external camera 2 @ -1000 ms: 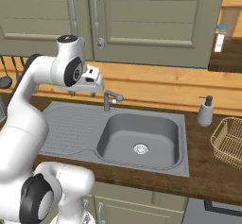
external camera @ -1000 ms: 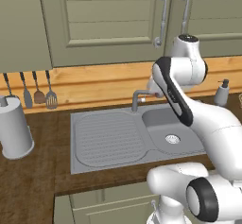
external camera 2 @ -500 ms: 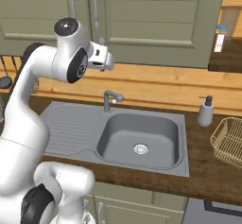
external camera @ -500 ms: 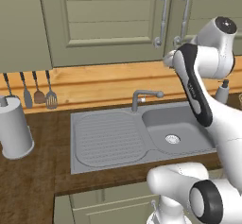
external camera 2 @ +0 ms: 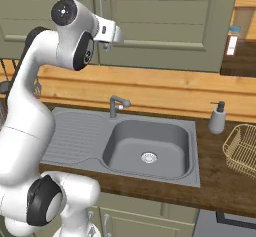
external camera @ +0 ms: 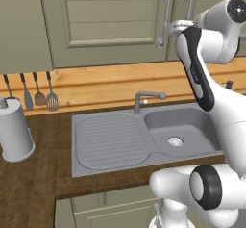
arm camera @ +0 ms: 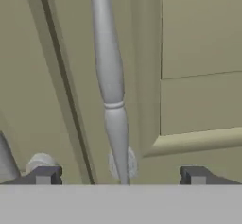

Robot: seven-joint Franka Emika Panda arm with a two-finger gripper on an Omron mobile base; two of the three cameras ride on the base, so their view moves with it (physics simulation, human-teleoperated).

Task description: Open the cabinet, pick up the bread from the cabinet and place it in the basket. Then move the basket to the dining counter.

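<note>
btwn open hand [arm camera: 118, 176] tips: cabinet [arm camera: 198, 38] handle [arm camera: 109, 76].

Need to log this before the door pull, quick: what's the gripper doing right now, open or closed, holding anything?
Gripper: open and holding nothing, its tips standing apart either side of the cabinet's bar handle, not closed on it.
</note>
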